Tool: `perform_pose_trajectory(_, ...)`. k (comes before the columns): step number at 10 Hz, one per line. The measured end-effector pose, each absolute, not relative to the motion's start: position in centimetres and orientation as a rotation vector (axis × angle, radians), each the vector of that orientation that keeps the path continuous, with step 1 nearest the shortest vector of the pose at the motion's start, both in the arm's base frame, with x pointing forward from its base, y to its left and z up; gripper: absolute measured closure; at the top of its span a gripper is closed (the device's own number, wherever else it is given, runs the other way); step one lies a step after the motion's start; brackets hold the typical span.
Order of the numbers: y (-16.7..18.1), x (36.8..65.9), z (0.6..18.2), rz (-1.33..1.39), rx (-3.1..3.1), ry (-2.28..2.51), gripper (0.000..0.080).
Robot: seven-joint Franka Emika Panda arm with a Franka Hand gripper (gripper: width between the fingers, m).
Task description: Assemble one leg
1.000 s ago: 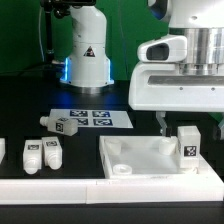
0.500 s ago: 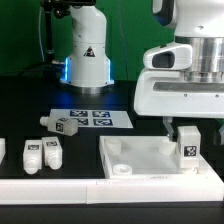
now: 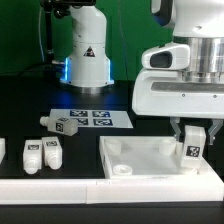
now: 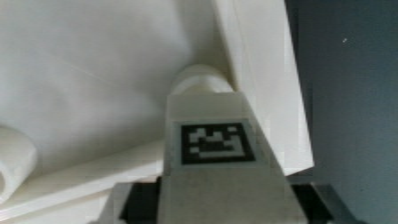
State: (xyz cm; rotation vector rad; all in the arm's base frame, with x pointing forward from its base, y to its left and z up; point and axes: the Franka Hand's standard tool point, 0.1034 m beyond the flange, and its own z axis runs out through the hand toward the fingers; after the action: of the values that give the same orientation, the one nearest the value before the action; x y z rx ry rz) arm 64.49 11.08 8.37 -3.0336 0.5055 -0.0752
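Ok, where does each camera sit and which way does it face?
Exterior view: off the arm, looking across the panel and marker board toward the arm's base; the hand shows, straddling the leg.
Wrist view: on the wrist, looking past the hand at the leg and panel.
Shared: leg, panel, hand.

Inspector A: Site is classed as a robotics laboratory. A white robot base (image 3: 85,50) with a warning-triangle sticker and a blue glow stands at a black table (image 3: 20,100), before a plain green backdrop (image 3: 130,25).

Inspector B: Concurs. Square black-and-white tracking tags confirm it: several on the marker board (image 3: 95,119), one on the leg (image 3: 190,145), and others on the loose white blocks (image 3: 40,152).
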Motion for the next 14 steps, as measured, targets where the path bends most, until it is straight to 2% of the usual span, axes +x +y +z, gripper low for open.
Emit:
perform_pose_trajectory(6, 10.55, 64.39, 8.18, -0.023, -2.5, 1.742, 0.0512)
perform_pose_trajectory(8, 10.6, 64.24, 8.15, -0.014, -2.314, 1.968, 0.0512)
perform_pose_trajectory(11, 10.57, 64.21, 8.08, -0.015, -2.34, 1.94, 0.0512)
perform_pose_trajectory(12, 10.65, 64.09, 8.08, -0.007, -2.416, 1.859, 0.0328)
perform_pose_trajectory(13, 10.95, 64.01, 8.27, 0.034, -2.578, 1.653, 0.0194)
perform_pose_trajectory(14, 10.83, 64.2, 8.22, 0.027, -2.726, 1.389, 0.0194)
